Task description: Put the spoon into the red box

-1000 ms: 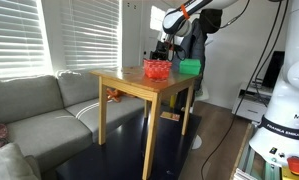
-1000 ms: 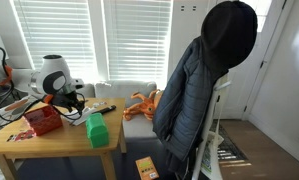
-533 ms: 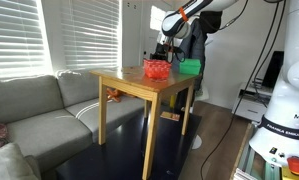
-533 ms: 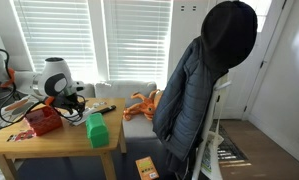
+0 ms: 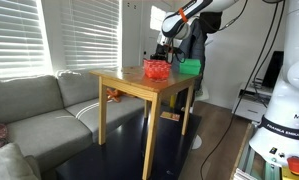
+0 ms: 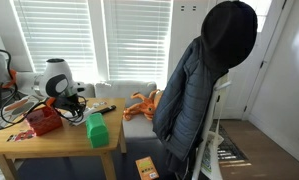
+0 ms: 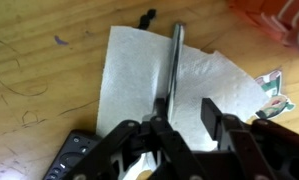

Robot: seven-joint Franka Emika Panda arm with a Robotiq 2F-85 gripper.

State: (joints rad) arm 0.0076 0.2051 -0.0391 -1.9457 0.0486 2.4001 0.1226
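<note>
The spoon (image 7: 175,60) is a slim, dark grey metal piece. In the wrist view only its long straight handle is clear, and its lower end runs in under the gripper (image 7: 187,125), so the bowl cannot be made out. It lies flat on a white paper napkin (image 7: 129,70) spread on the wooden counter (image 7: 39,60), outside the red box (image 7: 284,12), which shows only as a mesh corner just off the napkin's far edge. The gripper hangs low over the napkin with its fingers (image 7: 211,112) spread. One finger stands close beside the handle's near end and the other is clear of it, with white paper visible between them, so nothing is pinched. A small printed sticker (image 7: 273,95) lies at the napkin's edge, and a dark flat object (image 7: 74,160) sits beside the gripper. In both exterior views the red box (image 5: 156,69) (image 6: 44,120) stands on the counter near the end where the arm reaches in, and the spoon is too small to see. What the box holds cannot be told from any view. The solid green box (image 6: 96,130) stands near a counter edge, apart from the red one, and its inside is hidden.
</note>
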